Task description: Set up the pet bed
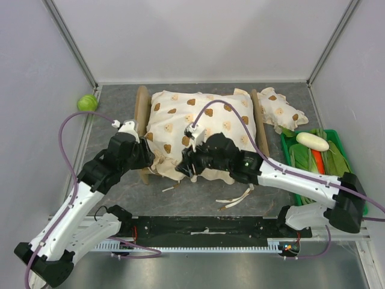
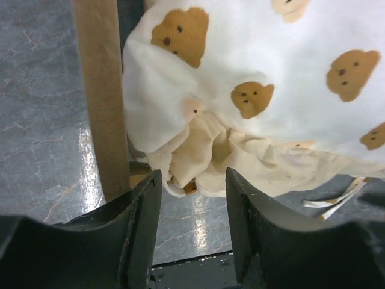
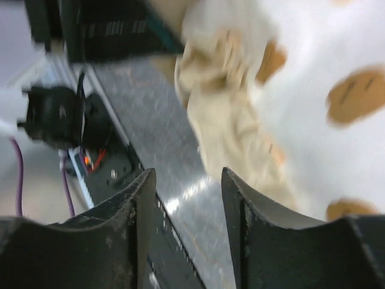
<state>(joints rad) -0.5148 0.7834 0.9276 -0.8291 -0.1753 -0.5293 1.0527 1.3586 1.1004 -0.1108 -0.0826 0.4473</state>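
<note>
Sitting toward the far edge of the grey marbled table (image 1: 120,102), the light-wood pet bed (image 1: 142,108) looks stiff and light, best gripped by its frame; a soft cream bear-print cushion (image 1: 180,114) drapes over it. The left hand (image 2: 192,186) and right hand (image 3: 183,180) stand parted, empty.

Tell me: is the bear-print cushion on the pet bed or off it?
On it. The cushion covers the pet bed; only wooden ends show beside it.
</note>
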